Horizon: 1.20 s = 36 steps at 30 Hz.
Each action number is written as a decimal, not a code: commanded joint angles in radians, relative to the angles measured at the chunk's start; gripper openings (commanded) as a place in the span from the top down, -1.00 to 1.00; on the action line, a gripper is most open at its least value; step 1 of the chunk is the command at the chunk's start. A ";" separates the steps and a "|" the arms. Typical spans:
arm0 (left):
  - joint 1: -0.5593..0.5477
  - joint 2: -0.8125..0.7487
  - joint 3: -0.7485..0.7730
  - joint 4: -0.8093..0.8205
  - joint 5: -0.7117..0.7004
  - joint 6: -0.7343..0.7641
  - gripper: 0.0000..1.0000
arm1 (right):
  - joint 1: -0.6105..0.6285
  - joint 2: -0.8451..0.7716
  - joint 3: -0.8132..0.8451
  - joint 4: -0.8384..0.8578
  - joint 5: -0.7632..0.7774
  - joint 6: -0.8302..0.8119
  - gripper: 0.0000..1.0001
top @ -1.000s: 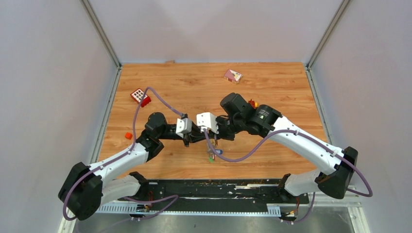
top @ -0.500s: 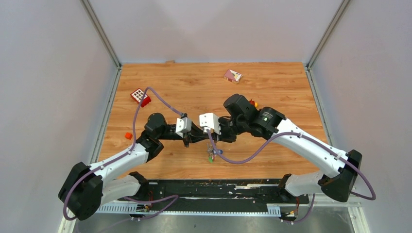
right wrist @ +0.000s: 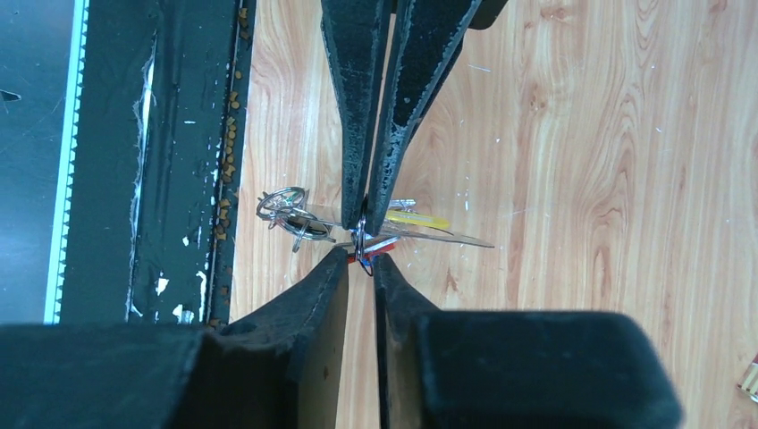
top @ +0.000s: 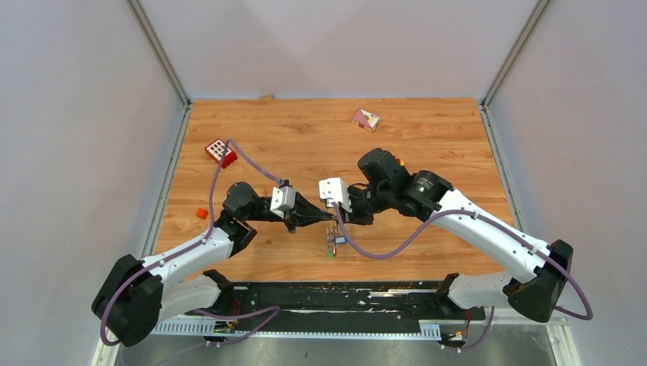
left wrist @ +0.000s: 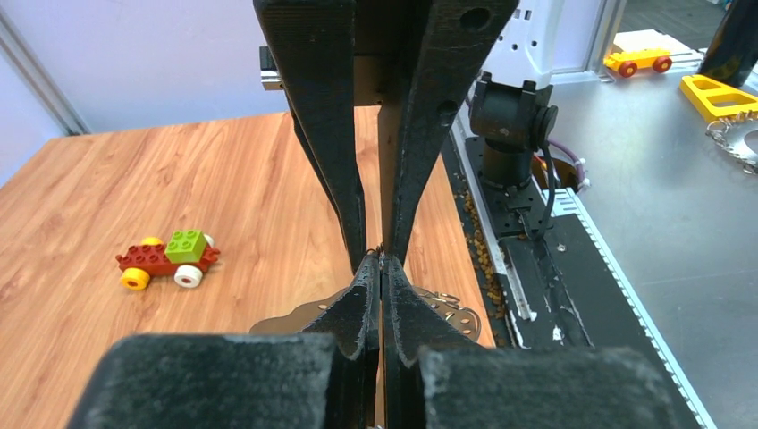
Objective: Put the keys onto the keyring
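Keys (top: 333,240) above mid table (top: 427,130), toward near edge; block (top: 220,151) left-rear; brick (top: 201,213) by left edge; card (top: 365,118) rear, right of centre.

A red white-squared block (top: 220,151) lies on the wooden table (top: 427,130), left of the left claw (top: 324,219). A pink card (top: 365,118) lies beyond it.

Your left gripper (left wrist: 382,268) is squeezed tight, tip to tip with the right gripper (left wrist: 382,248) that points down from the top. Between them hangs a shiny flat piece (left wrist: 447,311) with holes, maybe a key. A little brick car (left wrist: 168,256) sits on the wooden table (left wrist: 107,179).
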 commanded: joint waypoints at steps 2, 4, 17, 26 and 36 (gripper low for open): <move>0.003 -0.026 -0.003 0.109 0.025 -0.023 1.00 | -0.002 -0.004 -0.007 0.047 -0.041 -0.005 0.75; 0.003 -0.025 -0.007 0.124 0.030 -0.025 1.00 | -0.003 -0.010 -0.013 0.049 -0.041 -0.007 0.84; 0.003 -0.025 -0.019 0.179 0.047 -0.042 1.00 | -0.004 -0.007 -0.026 0.055 -0.063 -0.011 0.99; 0.004 -0.029 -0.024 0.212 0.061 -0.061 1.00 | -0.004 -0.036 -0.066 0.082 -0.063 -0.021 0.86; 0.009 -0.034 -0.026 0.228 0.063 -0.074 1.00 | -0.008 -0.063 -0.135 0.158 -0.081 -0.012 0.71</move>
